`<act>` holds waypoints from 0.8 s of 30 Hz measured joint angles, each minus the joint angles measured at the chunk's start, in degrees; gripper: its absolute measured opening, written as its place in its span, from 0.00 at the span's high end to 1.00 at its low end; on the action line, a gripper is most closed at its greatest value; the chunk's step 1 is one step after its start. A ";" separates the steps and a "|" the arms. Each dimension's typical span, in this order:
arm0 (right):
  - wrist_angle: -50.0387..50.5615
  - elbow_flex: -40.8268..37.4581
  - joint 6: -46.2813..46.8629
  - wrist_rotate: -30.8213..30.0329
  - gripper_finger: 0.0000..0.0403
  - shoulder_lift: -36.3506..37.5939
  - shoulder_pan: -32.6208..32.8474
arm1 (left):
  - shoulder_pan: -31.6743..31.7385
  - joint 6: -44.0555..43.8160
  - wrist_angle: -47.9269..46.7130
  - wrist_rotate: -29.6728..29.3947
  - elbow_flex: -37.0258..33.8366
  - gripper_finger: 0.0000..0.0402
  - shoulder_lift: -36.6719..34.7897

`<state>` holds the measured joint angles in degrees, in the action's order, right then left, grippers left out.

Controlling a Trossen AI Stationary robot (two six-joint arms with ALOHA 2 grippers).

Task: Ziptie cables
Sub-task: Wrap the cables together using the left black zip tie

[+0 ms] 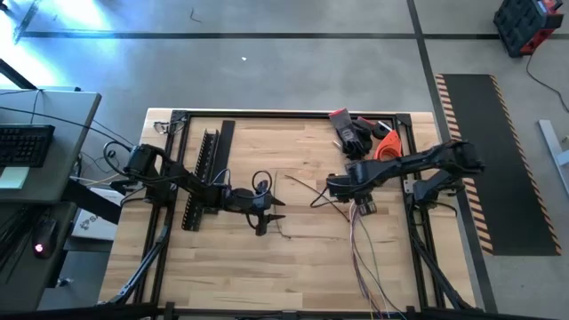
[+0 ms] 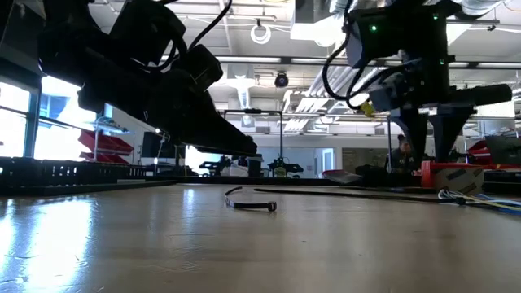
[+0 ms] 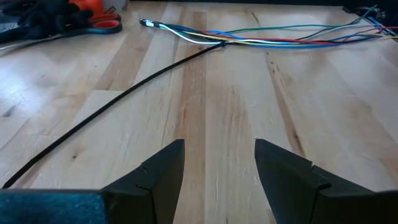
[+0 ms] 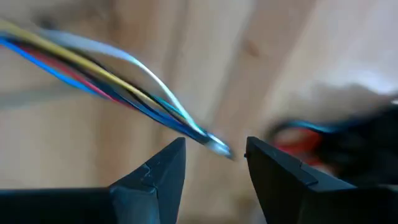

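The cables [image 1: 363, 258] are a bunch of thin coloured wires lying on the wooden table, running from beside my right gripper toward the near edge; they cross the far part of the left wrist view [image 3: 292, 38]. A thin black strip [image 3: 112, 102] lies on the table and reaches the bunch. My right gripper [image 1: 332, 188] is open, its fingers well above the cables' free end [image 4: 214, 144], which shows blurred. My left gripper [image 1: 269, 209] is open and hovers over bare wood [image 3: 219, 162], left of the cables.
A long black slotted rail [image 1: 203, 173] and a flat black strip [image 1: 228, 147] lie at the table's left. Dark gloves [image 1: 356, 133] and orange-handled scissors [image 1: 385, 147] sit near the far right corner. A small dark loop [image 2: 254, 204] rests mid-table. A black frame [image 1: 293, 114] edges the table.
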<state>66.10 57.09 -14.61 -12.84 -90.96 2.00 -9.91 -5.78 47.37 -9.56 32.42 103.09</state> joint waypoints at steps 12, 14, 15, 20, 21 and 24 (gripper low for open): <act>-0.45 -6.08 -12.84 -2.61 0.48 -3.71 -4.60 | -2.28 0.35 0.02 0.44 0.00 0.56 0.00; -2.74 -8.19 -14.11 -5.18 0.46 -3.73 -4.75 | -2.52 0.37 0.00 0.44 0.00 0.56 0.00; -4.06 -9.27 -14.68 -6.17 0.45 -3.73 -4.75 | -2.60 0.45 0.01 0.44 0.00 0.56 0.00; -8.34 -14.16 -19.71 -5.38 0.44 -3.73 -4.62 | -2.86 0.48 0.07 0.43 0.00 0.56 0.00; -9.46 -14.97 -20.40 -5.40 0.45 -3.60 -4.48 | -2.87 0.48 0.07 0.43 0.00 0.56 0.00; -10.35 -16.56 -21.63 -5.67 0.48 -3.45 -4.01 | -2.90 0.48 0.09 0.44 0.02 0.56 0.00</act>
<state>55.75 40.52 -36.24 -18.50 -94.42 -2.01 -12.82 -5.30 47.47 -9.13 32.45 103.09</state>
